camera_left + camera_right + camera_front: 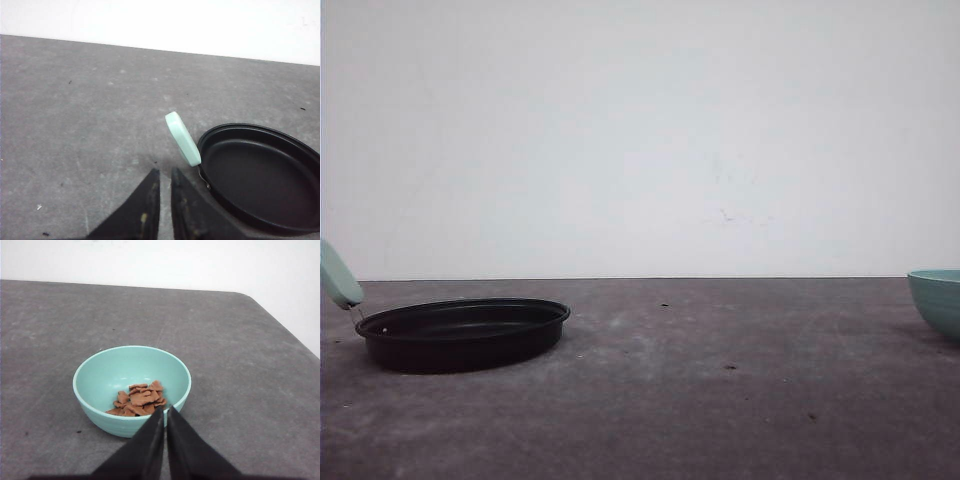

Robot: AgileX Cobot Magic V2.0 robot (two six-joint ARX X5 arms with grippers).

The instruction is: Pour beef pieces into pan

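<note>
The black pan (pixel 463 333) rests on the grey table at the left, its mint-green handle (pixel 339 275) sticking up toward the left edge. In the left wrist view the pan (pixel 260 177) lies just beyond my left gripper (pixel 163 173), whose jaws are slightly open and hold nothing; the handle (pixel 183 138) stands a little past the fingertips. The beef pieces (pixel 138 399) lie heaped in a teal bowl (pixel 100 385). My right gripper (pixel 165 410) is shut and empty, its tips just in front of the bowl's near rim. The bowl (pixel 937 297) sits on the table's right side.
Bare grey tabletop (pixel 720 380) stretches between pan and bowl. A white wall (pixel 640 130) rises behind the table's far edge. In the right wrist view the table's rounded corner (pixel 250 296) lies beyond the bowl.
</note>
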